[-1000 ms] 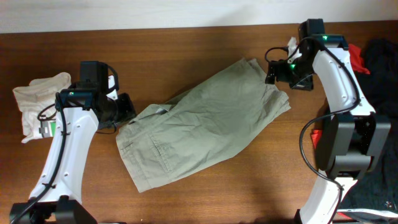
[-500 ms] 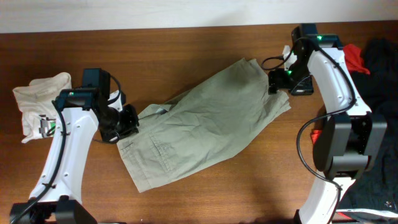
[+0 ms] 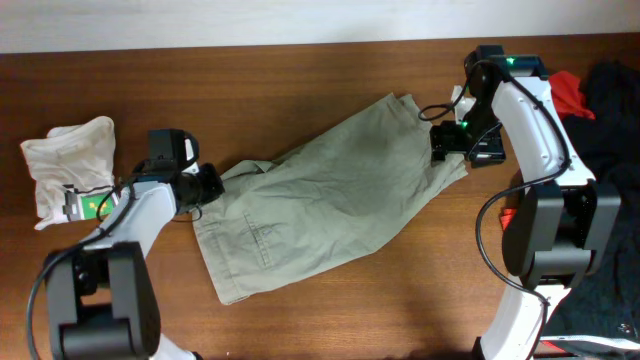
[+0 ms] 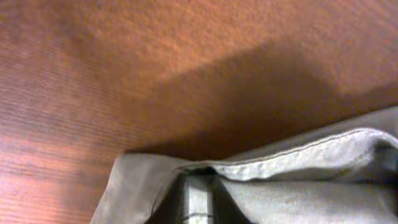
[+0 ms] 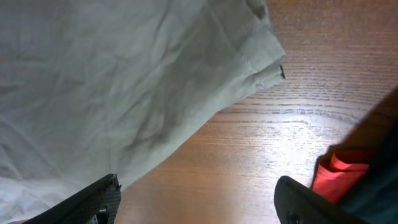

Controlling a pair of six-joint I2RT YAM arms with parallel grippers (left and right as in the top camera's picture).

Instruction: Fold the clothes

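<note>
The khaki trousers lie flat and diagonal on the wooden table, with the waistband at the lower left and the leg hems at the upper right. My left gripper is at the waistband's left corner. In the left wrist view its dark fingers sit close together under a fold of waistband, pinching cloth. My right gripper is open at the leg hem. In the right wrist view its fingers straddle bare table, the left one over the trouser leg.
A small white garment with a green label lies at the far left. Red cloth and black cloth lie at the right edge, and the red cloth also shows in the right wrist view.
My left arm has dropped low and its gripper has moved onto the waistband corner. My right gripper has shifted slightly toward me over the leg hem.
</note>
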